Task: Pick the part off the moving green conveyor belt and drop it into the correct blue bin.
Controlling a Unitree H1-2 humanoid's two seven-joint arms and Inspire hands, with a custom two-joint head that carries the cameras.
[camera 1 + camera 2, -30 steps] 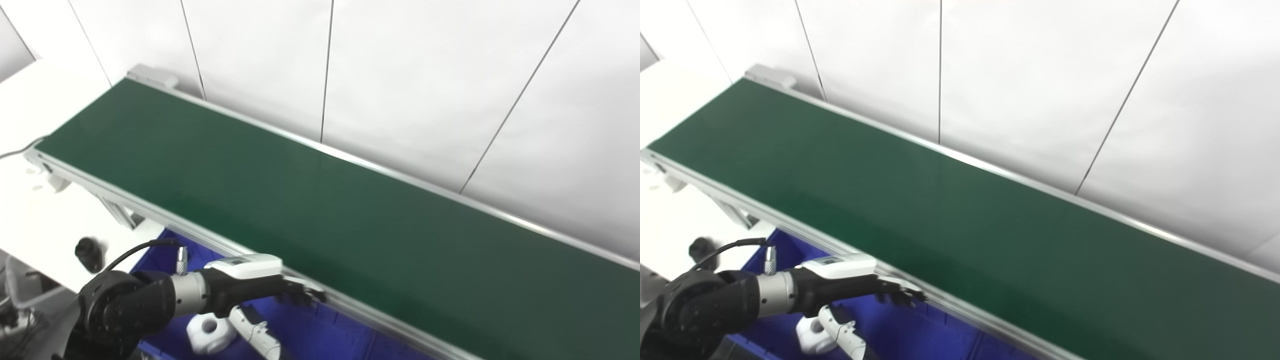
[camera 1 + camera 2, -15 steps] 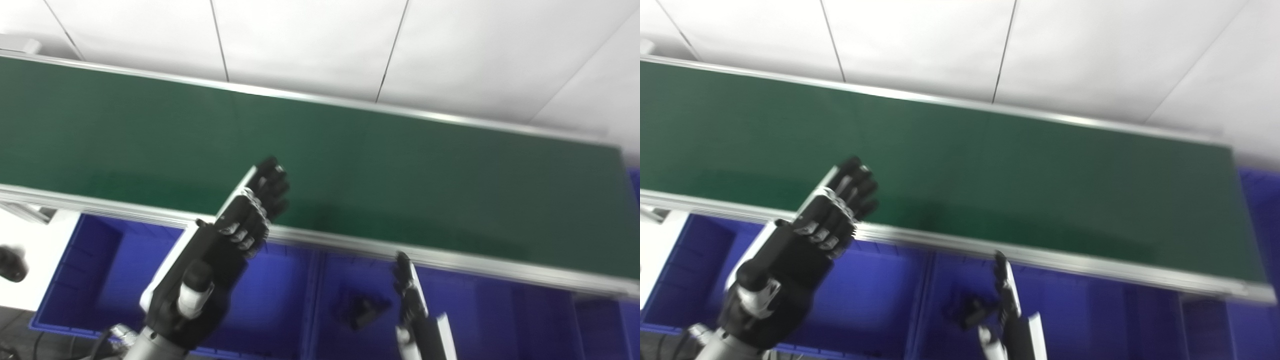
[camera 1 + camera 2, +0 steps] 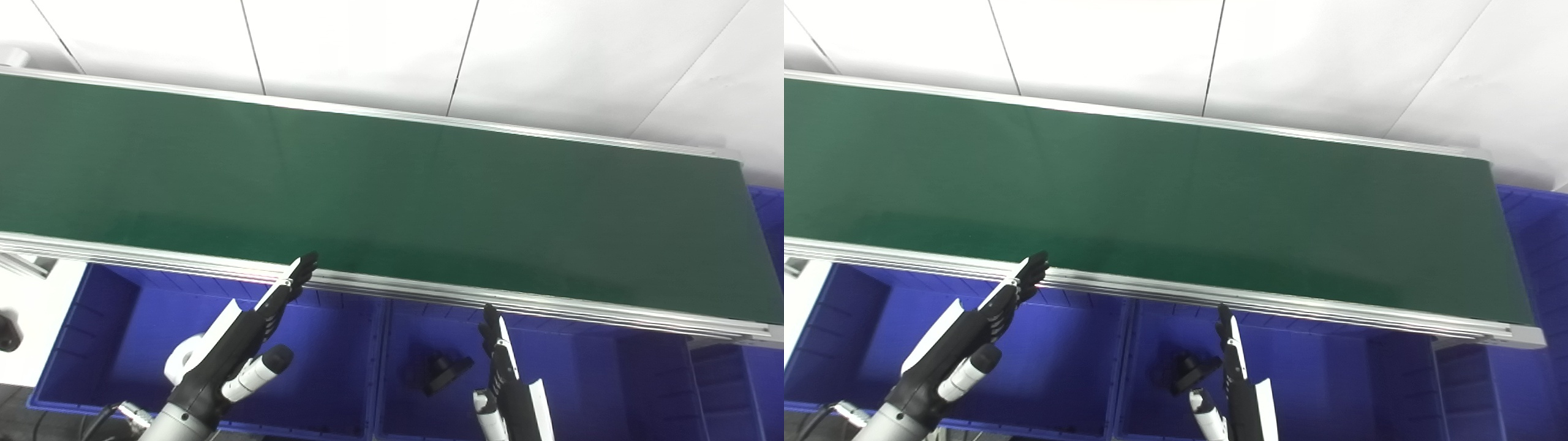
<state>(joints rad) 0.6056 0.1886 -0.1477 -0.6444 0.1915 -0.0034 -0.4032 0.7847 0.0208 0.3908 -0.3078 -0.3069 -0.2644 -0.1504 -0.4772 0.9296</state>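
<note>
Green conveyor belt point(image 3: 392, 202) runs across the whole scene with nothing riding on it, aluminium rails along both its near and far edges. Below the near rail sits a row of blue bins. The left blue bin point(image 3: 92, 343) has a white ring-shaped part point(image 3: 180, 362) in it, mostly hidden behind the left arm. The middle blue bin point(image 3: 576, 392) holds a small black part point(image 3: 444, 372) lying on its floor (too dark to make out the exact shape).

Left robot hand point(image 3: 245, 334) is stretched out flat over the left bin, fingers straight and together, tips reaching up near the belt's near rail, thumb sticking out to the side, holding nothing. Right robot hand point(image 3: 499, 361) is edge-on over the middle bin, fingers straight and pointing toward the belt, also empty, just to the right of the black part and not touching it.

Far left, a white counter point(image 3: 24, 318) with a dark round object point(image 3: 7, 332) at its edge.
</note>
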